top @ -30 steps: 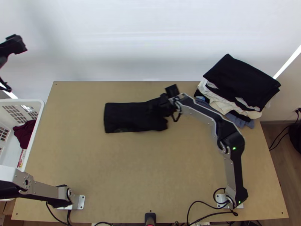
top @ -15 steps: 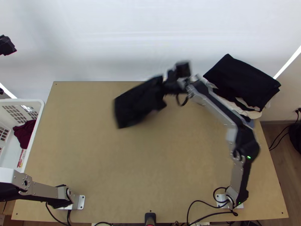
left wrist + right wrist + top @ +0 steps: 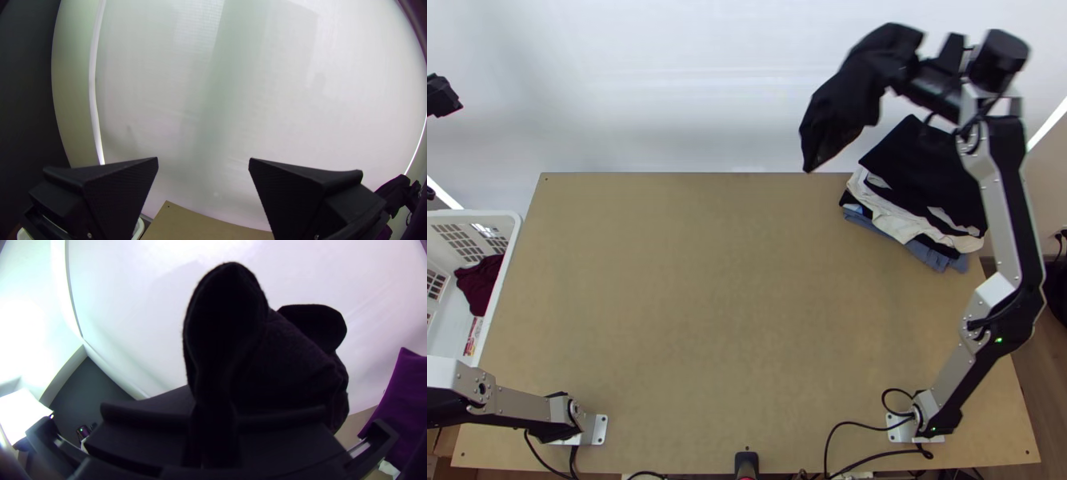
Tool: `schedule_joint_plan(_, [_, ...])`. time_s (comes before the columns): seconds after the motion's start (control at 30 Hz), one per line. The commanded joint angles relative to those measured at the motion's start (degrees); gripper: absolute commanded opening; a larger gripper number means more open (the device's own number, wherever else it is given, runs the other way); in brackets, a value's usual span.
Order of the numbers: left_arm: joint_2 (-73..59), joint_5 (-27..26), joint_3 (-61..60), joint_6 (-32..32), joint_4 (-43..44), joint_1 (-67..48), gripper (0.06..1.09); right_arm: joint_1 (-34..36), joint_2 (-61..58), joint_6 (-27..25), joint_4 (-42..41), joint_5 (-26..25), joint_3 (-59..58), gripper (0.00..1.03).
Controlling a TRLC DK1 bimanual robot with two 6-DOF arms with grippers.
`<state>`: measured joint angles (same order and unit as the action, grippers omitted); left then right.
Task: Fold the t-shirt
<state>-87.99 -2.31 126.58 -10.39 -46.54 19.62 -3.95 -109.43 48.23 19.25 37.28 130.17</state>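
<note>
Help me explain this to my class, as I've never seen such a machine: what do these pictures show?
They show two robot arms mounted at a light wooden table. The top view comes from a fixed camera high above, looking steeply down. Each wrist view comes from a camera on one arm, just behind its gripper, the part that grasps.

The right gripper is closed on a black t-shirt, held up in the air with its loose part drooping. The left gripper is open, with nothing between its fingers.

On the table's far right corner lies a stack of folded clothes. To the table's left is a white basket with a dark red cloth inside.
</note>
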Motion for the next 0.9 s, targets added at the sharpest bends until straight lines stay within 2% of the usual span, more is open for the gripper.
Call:
schedule_joint_plan(0.0, [0.9,-0.1,-0.1,1.0,1.1,-0.1,1.05,3.7,2.2,3.1,-4.8,1.1,1.3,0.03])
schedule_joint_plan(0.23, [0.4,-0.1,-0.5,0.5,1.2,-0.3,1.05,9.8,2.4,4.0,-10.8,3.4,2.3,0.03])
schedule_joint_plan(0.63, [0.3,-0.1,-0.5,0.2,2.2,-1.7,1.05,17.5,1.5,3.9,-10.8,7.4,-1.5,0.03])
schedule_joint_plan(0.73, [0.4,-0.1,-0.6,0.2,2.2,-1.7,1.05,19.0,1.1,3.7,-8.6,8.5,-2.1,0.03])
schedule_joint_plan(0.87, [0.6,-0.1,-0.6,0.2,1.9,-1.8,1.05,20.7,1.0,1.5,-1.2,10.4,-1.9,0.03])
